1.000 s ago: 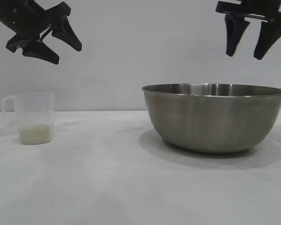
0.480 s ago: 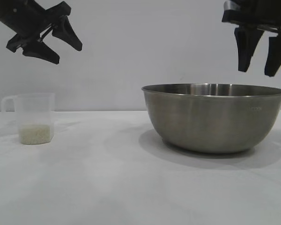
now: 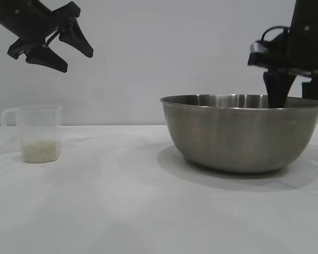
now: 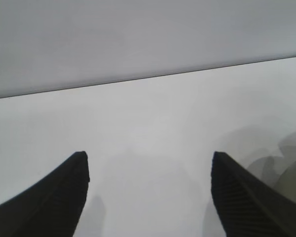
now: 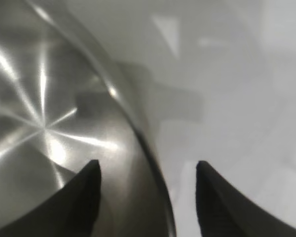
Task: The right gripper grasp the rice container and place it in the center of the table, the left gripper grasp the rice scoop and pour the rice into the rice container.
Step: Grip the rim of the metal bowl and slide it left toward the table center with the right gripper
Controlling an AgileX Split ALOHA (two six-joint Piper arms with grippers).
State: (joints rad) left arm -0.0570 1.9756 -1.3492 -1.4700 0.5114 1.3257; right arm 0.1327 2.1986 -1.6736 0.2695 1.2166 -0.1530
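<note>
The steel rice container [image 3: 243, 132] stands on the white table [image 3: 122, 201] at the right. My right gripper [image 3: 298, 95] is open and straddles its far right rim: one finger is inside the bowl, the other outside. The right wrist view shows the rim [image 5: 138, 128] running between the two fingers of the gripper [image 5: 147, 168]. The clear rice scoop [image 3: 37, 132] stands at the left with rice [image 3: 40, 151] in its bottom. My left gripper [image 3: 69, 47] hangs open high above the scoop, and in the left wrist view [image 4: 149, 158] only bare table lies between its fingers.
A plain grey wall [image 3: 164, 53] stands behind the table. Bare tabletop lies between the scoop and the bowl.
My right gripper has come down from above the bowl and now has its fingers on either side of the rim. The left gripper, scoop and bowl have not moved.
</note>
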